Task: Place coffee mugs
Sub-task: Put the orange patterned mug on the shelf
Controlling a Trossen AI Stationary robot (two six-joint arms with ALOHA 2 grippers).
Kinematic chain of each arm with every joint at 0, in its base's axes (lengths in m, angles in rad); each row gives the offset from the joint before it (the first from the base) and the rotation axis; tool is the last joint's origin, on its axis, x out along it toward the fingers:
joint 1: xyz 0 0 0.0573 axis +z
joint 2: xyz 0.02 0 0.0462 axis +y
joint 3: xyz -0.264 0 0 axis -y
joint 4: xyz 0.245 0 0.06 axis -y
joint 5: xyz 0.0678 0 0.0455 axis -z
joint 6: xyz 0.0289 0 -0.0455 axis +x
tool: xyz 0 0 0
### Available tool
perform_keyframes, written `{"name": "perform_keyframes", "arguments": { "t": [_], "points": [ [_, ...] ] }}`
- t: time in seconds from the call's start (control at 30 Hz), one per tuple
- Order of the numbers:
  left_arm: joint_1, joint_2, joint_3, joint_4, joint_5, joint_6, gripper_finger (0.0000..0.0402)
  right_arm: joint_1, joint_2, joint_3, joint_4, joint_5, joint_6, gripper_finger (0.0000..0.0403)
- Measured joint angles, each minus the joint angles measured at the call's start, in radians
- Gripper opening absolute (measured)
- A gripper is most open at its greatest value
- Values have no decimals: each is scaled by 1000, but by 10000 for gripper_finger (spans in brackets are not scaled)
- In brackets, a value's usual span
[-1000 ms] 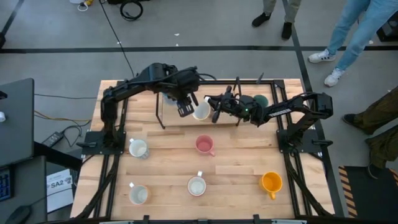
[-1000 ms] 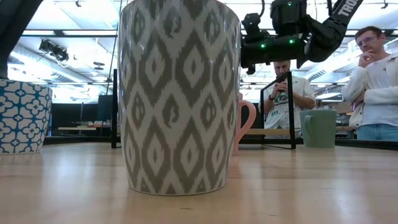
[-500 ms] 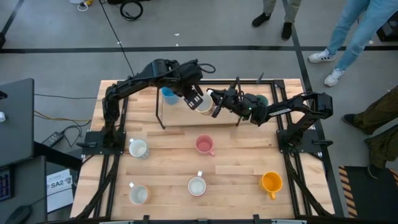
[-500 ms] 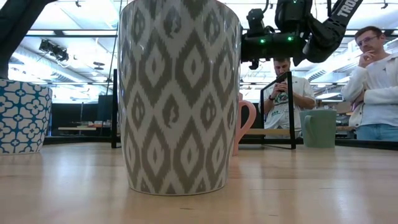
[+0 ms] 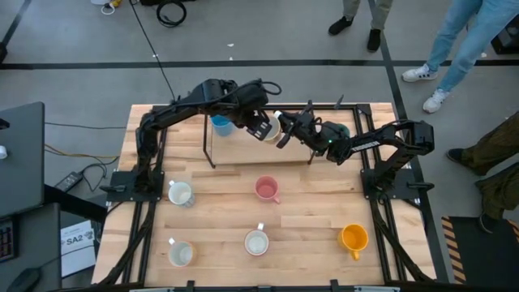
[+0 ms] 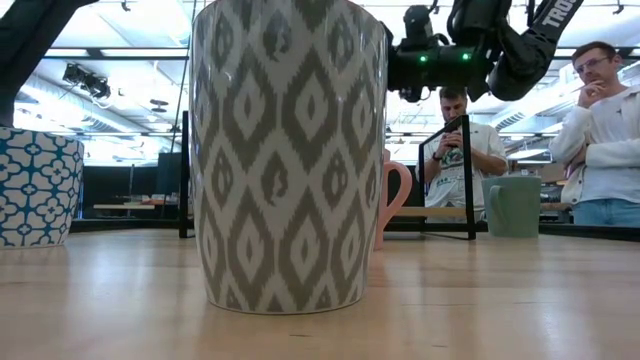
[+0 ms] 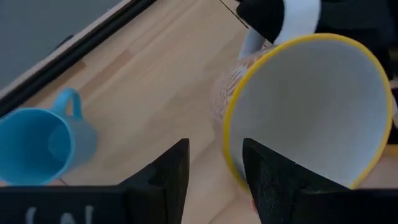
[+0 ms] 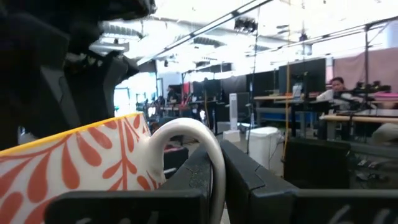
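A cream mug with an orange leaf pattern and a yellow rim (image 5: 272, 127) is held in the air over the far part of the table, between both grippers. The left gripper (image 5: 261, 126) is part open around the mug's rim wall, one finger inside and one outside. The right gripper (image 5: 285, 132) is clenched on the mug's white handle (image 8: 194, 149).

A blue mug (image 5: 220, 125) stands just beside them within a thin black frame (image 5: 209, 146), and a dark green mug (image 5: 340, 130) is partly hidden by the right arm. Nearer the front are set a pink mug (image 5: 266, 189), an orange mug (image 5: 354, 238) and three pale mugs (image 5: 180, 194) (image 5: 256, 242) (image 5: 180, 253), well apart, with bare wood between them.

"SA2" is read on a sheet (image 5: 77, 240) beside the table (image 5: 308, 203). In the low view a grey-patterned mug (image 6: 288, 150) blocks much of the table.
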Motion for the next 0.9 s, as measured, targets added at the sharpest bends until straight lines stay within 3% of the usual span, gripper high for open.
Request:
{"name": "perform_keyframes", "arguments": {
  "t": [0.7, 0.9],
  "points": [
    [-20, 7, -1, 29, 10, -257, 154, 1, 0, 0, 34, 25, -26, 26],
    [-19, 7, -1, 29, 9, -258, 110, 3, 0, 0, 33, 23, -26, 28]
  ]
}}
